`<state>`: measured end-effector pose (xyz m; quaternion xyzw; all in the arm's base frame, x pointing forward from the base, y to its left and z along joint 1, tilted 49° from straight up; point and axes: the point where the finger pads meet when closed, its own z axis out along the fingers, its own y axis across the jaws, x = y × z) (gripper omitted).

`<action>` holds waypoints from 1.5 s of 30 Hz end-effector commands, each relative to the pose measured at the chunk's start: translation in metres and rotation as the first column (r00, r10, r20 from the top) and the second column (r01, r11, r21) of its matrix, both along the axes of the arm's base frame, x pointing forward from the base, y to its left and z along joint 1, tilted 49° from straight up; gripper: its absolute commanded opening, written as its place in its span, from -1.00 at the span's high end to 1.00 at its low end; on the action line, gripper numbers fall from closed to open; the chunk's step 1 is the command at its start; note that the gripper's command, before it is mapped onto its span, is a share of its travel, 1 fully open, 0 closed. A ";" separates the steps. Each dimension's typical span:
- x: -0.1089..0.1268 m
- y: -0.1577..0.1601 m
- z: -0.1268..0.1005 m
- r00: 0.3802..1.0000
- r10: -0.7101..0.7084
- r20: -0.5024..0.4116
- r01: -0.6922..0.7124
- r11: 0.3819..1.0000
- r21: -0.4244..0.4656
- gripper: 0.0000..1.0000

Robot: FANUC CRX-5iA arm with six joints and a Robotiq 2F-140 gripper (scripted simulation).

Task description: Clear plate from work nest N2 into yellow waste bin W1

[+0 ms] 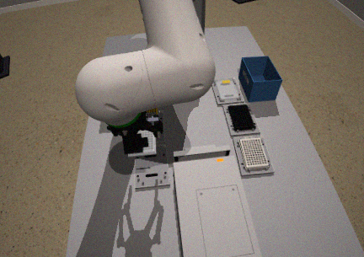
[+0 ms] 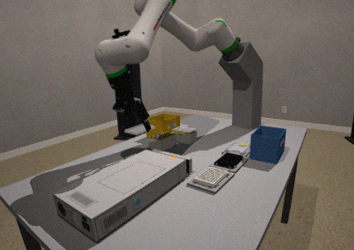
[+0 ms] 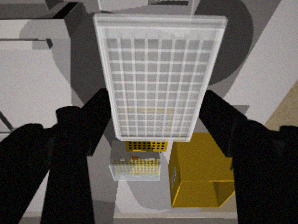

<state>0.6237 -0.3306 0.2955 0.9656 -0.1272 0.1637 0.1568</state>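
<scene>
In the wrist view, the two black fingers stand on the left and right of the clear plate (image 3: 159, 75) and press on its long sides near its lower end. The gripper (image 3: 155, 127) is about half closed and it is grasping this plate. The plate's long axis runs forward, away from the wrist, so most of the plate sticks out beyond the fingertips. The plate is in the air, above the bench (image 2: 229, 214), and it no longer lies in its nest.

Below the plate, more toward the wrist side of that view and a little to the right, the yellow waste bin W1 (image 3: 200, 170) is visible with its open top. Just beside it on the left stands a pale box with a yellow grid part (image 3: 136, 162); I cannot tell what it is. I judge that the coming move turns on this relation: the plate hangs near the bin but not over its opening, so it must shift sideways to the bin before the release.

In the exterior view, the gripper (image 2: 141, 121) hangs just left of the yellow bin (image 2: 164, 124), which stands upright. Closer to this camera lie the long grey cooler (image 2: 123, 189) and a row of three nests with a white plate (image 2: 211, 175), a black plate (image 2: 229, 161) and a pale one (image 2: 239, 148). The blue bin (image 2: 268, 144) stands behind them.
</scene>
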 end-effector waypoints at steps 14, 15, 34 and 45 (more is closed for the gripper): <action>-0.031 -0.012 -0.021 1.000 0.000 0.002 0.000 1.000 -0.001 0.80; -0.031 -0.012 -0.021 1.000 0.000 0.002 0.000 1.000 -0.001 0.80; -0.064 -0.025 -0.045 1.000 0.000 0.002 0.000 1.000 -0.001 0.80; -0.086 -0.034 -0.062 1.000 0.000 0.002 0.000 1.000 -0.001 0.80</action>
